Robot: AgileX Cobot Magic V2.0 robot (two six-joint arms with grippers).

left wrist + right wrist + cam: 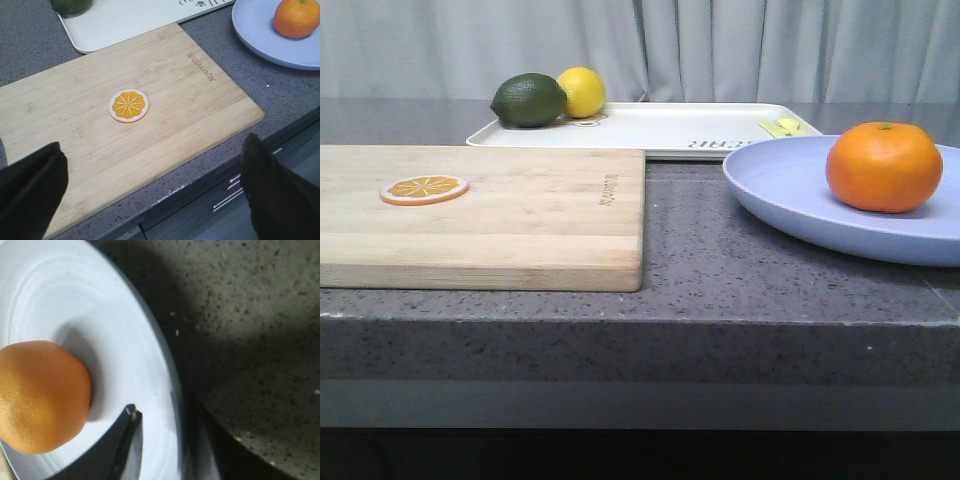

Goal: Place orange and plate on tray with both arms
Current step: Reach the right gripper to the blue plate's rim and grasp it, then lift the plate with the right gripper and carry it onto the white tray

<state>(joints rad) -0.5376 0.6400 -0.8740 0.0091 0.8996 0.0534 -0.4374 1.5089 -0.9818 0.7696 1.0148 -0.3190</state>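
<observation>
The orange [883,166] lies in the pale lavender-blue plate [780,185] at the right of the counter. The off-white tray [660,128] with grey lettering lies behind it at the back. In the right wrist view my right gripper [165,425] is shut on the plate's rim [165,370]: one dark finger [131,422] rests on the inside next to the orange [40,395], the other is under the rim. A dark shadow lies beneath the rim. My left gripper [152,185] is open and empty above the counter's front edge. The left wrist view also shows the orange [297,17], plate [255,32] and tray [125,20].
A wooden cutting board [520,220] lies at the front left with a flat orange slice [424,188] on it. A dark green avocado [528,100] and a yellow lemon [582,90] sit on the tray's far left corner. Drawers [235,190] show below the counter edge.
</observation>
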